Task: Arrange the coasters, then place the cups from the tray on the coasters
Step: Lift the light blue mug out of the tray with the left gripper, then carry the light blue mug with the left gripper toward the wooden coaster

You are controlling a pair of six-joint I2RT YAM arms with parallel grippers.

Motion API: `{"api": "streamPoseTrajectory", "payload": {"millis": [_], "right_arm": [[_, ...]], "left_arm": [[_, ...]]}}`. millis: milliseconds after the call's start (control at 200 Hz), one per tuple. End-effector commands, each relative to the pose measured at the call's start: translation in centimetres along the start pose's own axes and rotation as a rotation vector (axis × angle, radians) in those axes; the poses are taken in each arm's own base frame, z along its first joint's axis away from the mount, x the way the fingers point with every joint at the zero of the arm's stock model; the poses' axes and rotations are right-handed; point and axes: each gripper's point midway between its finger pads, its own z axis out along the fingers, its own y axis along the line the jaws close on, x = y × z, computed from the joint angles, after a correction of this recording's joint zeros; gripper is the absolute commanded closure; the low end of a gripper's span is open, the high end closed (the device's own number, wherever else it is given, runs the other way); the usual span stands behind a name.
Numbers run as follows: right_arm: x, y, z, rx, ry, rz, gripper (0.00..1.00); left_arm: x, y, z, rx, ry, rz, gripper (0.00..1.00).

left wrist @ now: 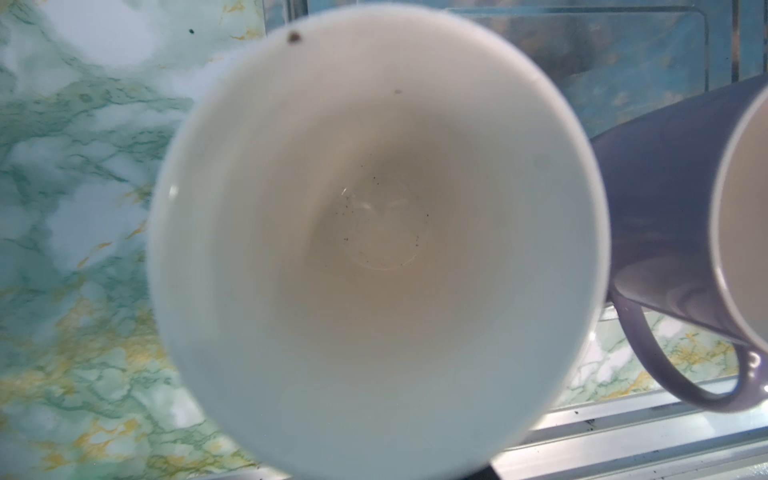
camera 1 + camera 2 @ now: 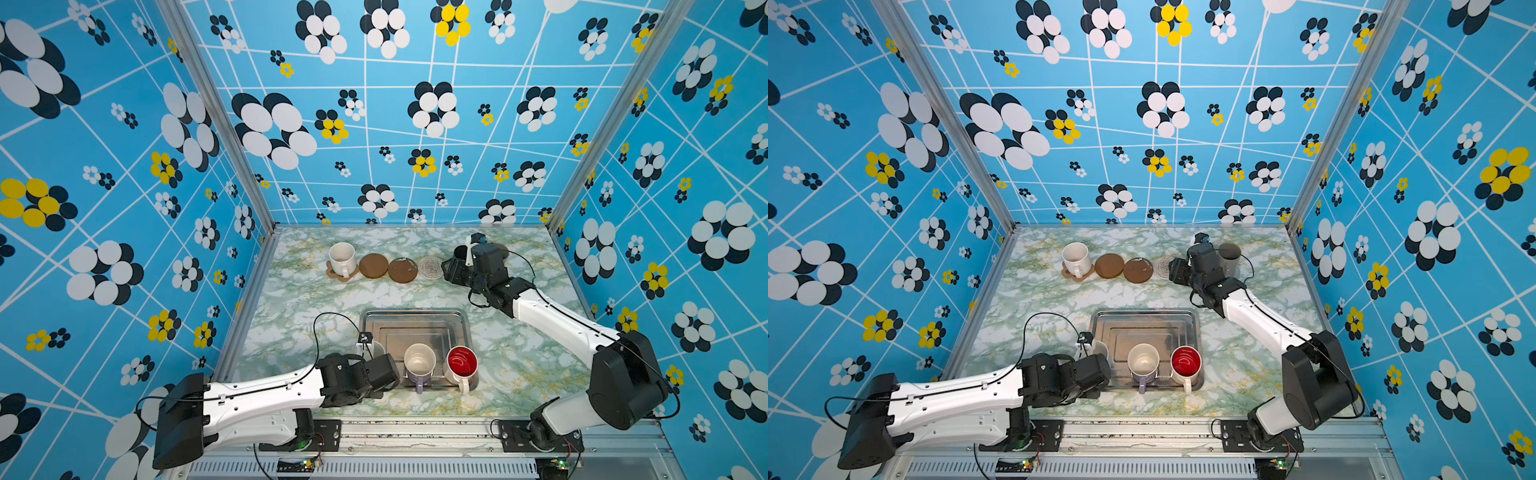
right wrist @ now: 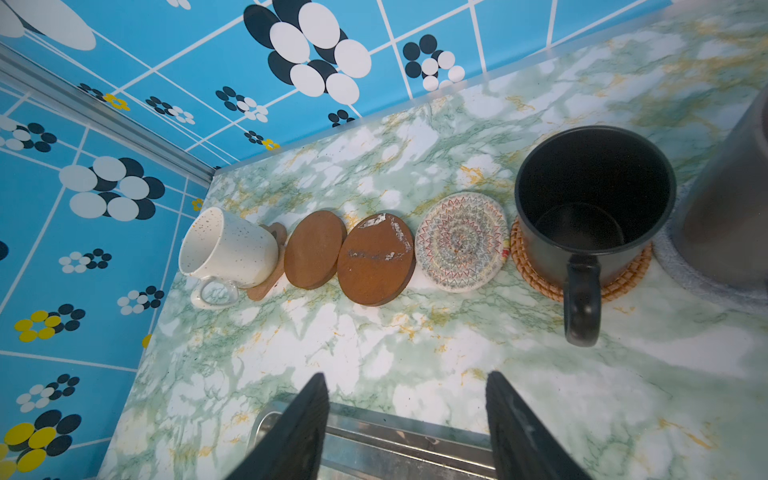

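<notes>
- A green marbled desk [image 2: 291, 299] sits inside blue flower-print walls [image 2: 124, 166].
- Near the front edge stands the silver tray [image 2: 415, 332]. It holds the lilac mug [image 2: 419, 365] and, just beside it, the white mug with red inside [image 2: 462, 361], both with handles toward the front.
- The light blue mug [image 1: 374, 249] is at the tray's left edge, just beside the lilac mug. Its pale inside fills the left wrist view.
- The left claw [image 2: 381, 370] hangs over that mug. Its fingers are hidden in every view, so I cannot tell whether it grips.
- A row runs along the back of the desk. The paw coaster [image 2: 332, 275] lies under the white speckled mug [image 2: 343, 257]. Next come a plain brown disc [image 2: 373, 266], a scuffed brown disc [image 2: 402, 270] and the crochet coaster [image 2: 431, 267], all three bare.
- The right claw [image 3: 406, 376] hovers in front of the row, fingers spread wide with nothing between them.
- The right arm [image 2: 552, 316] blocks the row's right end in both top views. The right wrist view shows the black mug [image 3: 594, 199] there, on the rattan coaster [image 3: 623, 286].
- The grey-beige mug [image 3: 731, 208] on the pale grey coaster [image 3: 681, 270] is cut off at that view's edge.
</notes>
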Motion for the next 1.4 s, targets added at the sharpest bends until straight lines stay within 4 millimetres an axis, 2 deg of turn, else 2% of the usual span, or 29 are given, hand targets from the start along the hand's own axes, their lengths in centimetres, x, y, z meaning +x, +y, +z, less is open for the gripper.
{"api": "streamPoseTrajectory", "payload": {"millis": [0,65,145,640,1070,1230,1395], "right_arm": [[-0.7,1.0,0.2,-0.032,-0.018,0.000,0.38],[-0.8,1.0,0.2,-0.031,-0.019,0.000,0.38],[-0.7,1.0,0.3,-0.031,-0.016,-0.002,0.38],[-0.6,0.8,0.2,-0.029,-0.015,-0.011,0.38],[-0.7,1.3,-0.1,-0.057,-0.014,-0.010,0.38],[-0.7,1.3,-0.1,-0.057,-0.012,-0.011,0.38],[-0.5,1.4,0.0,-0.065,-0.003,-0.011,0.38]], "left_arm": [[-0.1,0.2,0.3,-0.012,0.000,0.019,0.82],[-0.2,0.1,0.2,-0.018,0.000,0.026,0.88],[-0.5,0.0,0.0,-0.027,-0.004,0.036,1.00],[-3.5,-2.2,-2.2,-0.038,-0.067,0.094,1.00],[-6.3,-1.3,-3.6,-0.094,-0.123,0.095,1.00],[-7.9,-0.8,-3.8,-0.101,-0.136,0.072,1.00],[-10.5,-0.3,-4.2,-0.100,-0.183,0.029,1.00]]}}
